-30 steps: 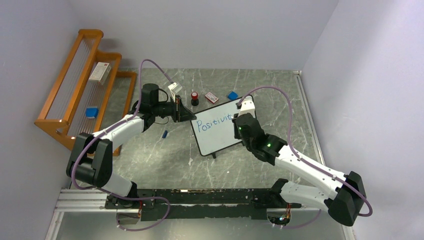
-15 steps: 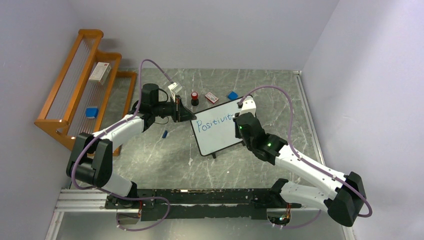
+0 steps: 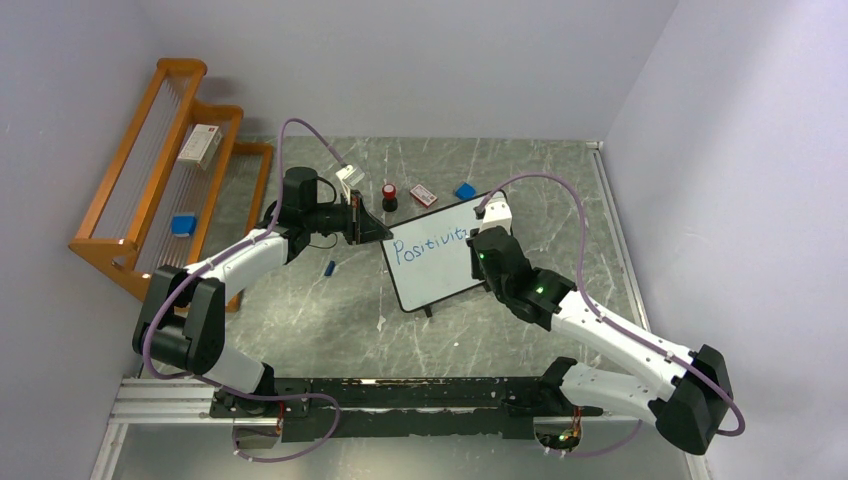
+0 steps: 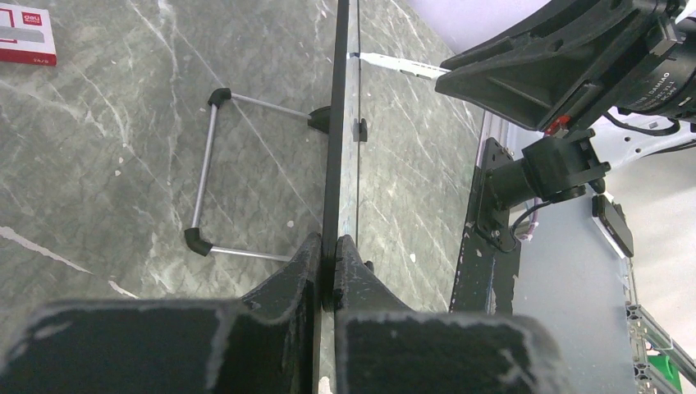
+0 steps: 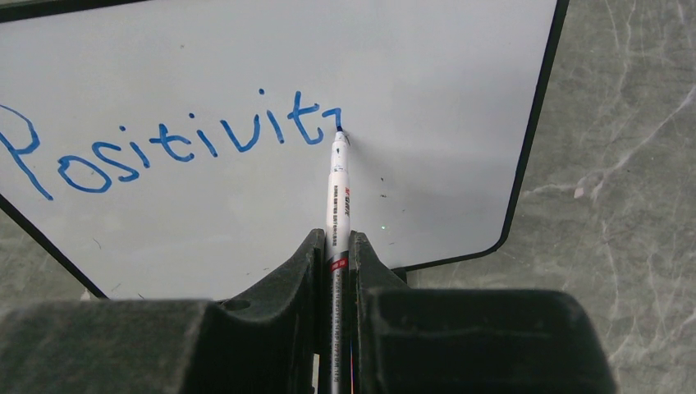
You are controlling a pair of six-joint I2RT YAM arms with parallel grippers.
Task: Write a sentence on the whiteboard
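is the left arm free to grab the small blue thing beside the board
Probably not yet: the left hand is shut on the whiteboard edge and must let go first. The blue thing lies close, unobstructed.

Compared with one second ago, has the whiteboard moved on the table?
No. The whiteboard has not shifted: its far corner lies as near the blue block as before, with the left gripper clamped on its edge.

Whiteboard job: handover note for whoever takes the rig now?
Left gripper: shut on the whiteboard edge, steadying it upright-tilted on the table.
Right gripper: shut on the marker, tip touching the board just after the last letter.
Done: sentence reads "Positivit" so far, in blue, next stroke begun.
Left: finish that word, then write the rest.
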